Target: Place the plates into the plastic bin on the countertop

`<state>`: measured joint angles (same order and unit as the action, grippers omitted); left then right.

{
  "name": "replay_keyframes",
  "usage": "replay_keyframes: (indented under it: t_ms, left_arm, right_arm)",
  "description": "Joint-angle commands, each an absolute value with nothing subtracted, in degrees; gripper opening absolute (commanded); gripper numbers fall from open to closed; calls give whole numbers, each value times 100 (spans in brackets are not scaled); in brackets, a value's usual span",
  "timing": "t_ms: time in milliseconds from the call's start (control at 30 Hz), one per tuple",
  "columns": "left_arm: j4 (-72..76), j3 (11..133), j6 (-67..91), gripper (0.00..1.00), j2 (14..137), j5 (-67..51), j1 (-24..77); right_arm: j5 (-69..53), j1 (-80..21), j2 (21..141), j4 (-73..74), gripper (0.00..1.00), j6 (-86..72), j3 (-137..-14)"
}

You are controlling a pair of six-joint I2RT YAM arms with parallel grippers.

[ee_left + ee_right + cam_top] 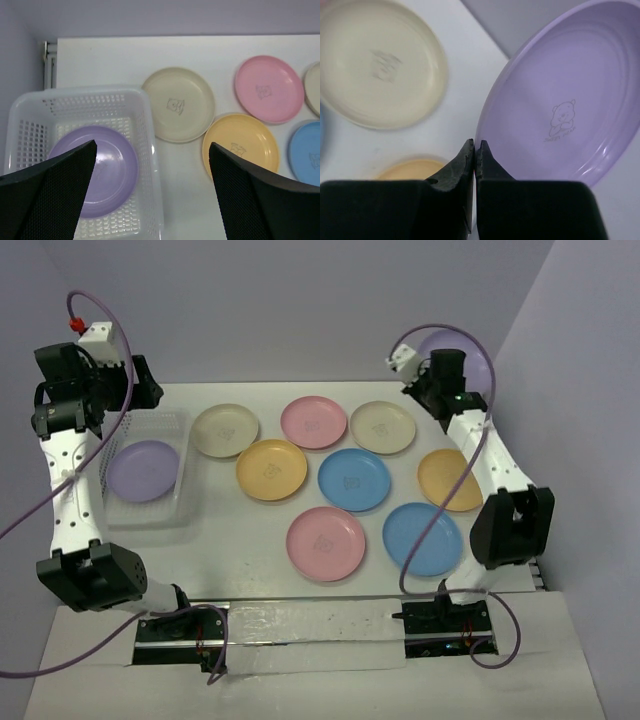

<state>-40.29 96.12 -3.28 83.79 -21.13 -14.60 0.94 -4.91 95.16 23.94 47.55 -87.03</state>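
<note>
Aloft, right pincer nipping rim of glossy round lilac plate, left pincer splayed, empty, above mesh-walled bin.

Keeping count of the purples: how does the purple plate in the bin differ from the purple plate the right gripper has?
The purple plate in the plastic bin lies flat; the held purple plate is tilted. The binned one is touched by no gripper; the held one is pinched at its rim by the shut right gripper. Both are round, shallow, pale purple.
</note>
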Motion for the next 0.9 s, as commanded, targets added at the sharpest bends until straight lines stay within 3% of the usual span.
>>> replay_keyframes:
  t_ms: [0,300,567,700,767,867]
  left_arm:
    - [-3823,9886,-304,99,8062,-2699,-1315]
    - [-4589,10118,-797,99,8101,-3145,-529]
    - [-4702,9652,-738,96,8357,-2712,917]
    - [-4789,9332,-964,86,8537,-2019,1674]
    - [-4804,9189,-1041,73,8569,-1899,1855]
    - [-4779,9049,-1064,64,8596,-1913,1958]
  right_arm:
    - [347,-1863,8507,1977,0,5323,-7614]
    - [1598,-4803,7404,1522,0,5839,-6071]
    - [2004,-6223,7260,1512,0,6161,-5476]
    - [1980,-6725,7334,1843,0,5949,-5714]
    - [1948,-6857,7385,1978,0,5821,-5890]
    - [1923,-6959,7465,2148,0,5745,-6052]
